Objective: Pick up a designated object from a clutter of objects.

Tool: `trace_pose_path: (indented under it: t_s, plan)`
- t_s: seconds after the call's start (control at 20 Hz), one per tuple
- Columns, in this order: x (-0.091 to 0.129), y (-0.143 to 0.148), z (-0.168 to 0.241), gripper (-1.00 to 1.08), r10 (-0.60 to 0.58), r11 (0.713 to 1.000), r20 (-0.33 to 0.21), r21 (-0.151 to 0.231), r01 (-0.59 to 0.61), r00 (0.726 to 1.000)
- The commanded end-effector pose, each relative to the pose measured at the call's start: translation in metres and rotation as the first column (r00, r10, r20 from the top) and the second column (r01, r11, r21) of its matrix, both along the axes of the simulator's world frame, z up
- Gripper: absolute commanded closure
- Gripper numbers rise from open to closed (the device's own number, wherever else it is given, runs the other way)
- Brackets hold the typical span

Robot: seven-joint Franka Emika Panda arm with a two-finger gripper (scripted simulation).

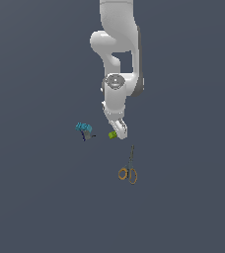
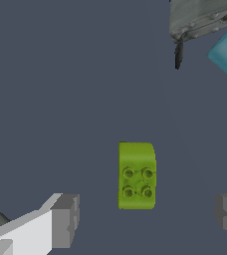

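My pincer stands wide apart over the lime-green block, which lies on the floor between my fingers, nearer the left one. I should centre over it, then descend straight and close on its flat sides. The plain dark grey floor leaves room: teal-blue object and scissors lie apart

1. One lime-green block, four studs on its face in the wrist view.
2. One teal-blue object with a dark stem.
3. One pair of orange-handled scissors, two finger loops.
4. One white arm, one gripper, two grey fingers.
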State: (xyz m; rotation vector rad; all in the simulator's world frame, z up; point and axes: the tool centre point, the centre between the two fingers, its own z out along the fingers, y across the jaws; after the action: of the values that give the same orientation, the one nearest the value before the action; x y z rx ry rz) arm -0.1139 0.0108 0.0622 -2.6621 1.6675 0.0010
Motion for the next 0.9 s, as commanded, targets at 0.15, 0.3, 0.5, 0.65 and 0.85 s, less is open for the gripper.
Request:
trace_pose_path:
  t_s: [0.15,0.3,0.5,0.65,0.85]
  plan:
    - [-0.001,0.0,-0.01,-0.92,-0.001,1.0,0.0,0.0,0.001,1.0]
    - [-0.001,0.0,-0.021,-0.92,-0.003,1.0,0.0,0.0,0.003,1.0]
    - [-0.001,0.0,-0.037,-0.92,-0.004,1.0,0.0,0.0,0.004,1.0]
    - [-0.001,0.0,-0.045,-0.92,-0.005,1.0,0.0,0.0,0.005,1.0]
    - [-0.001,0.0,-0.05,-0.92,-0.005,1.0,0.0,0.0,0.005,1.0]
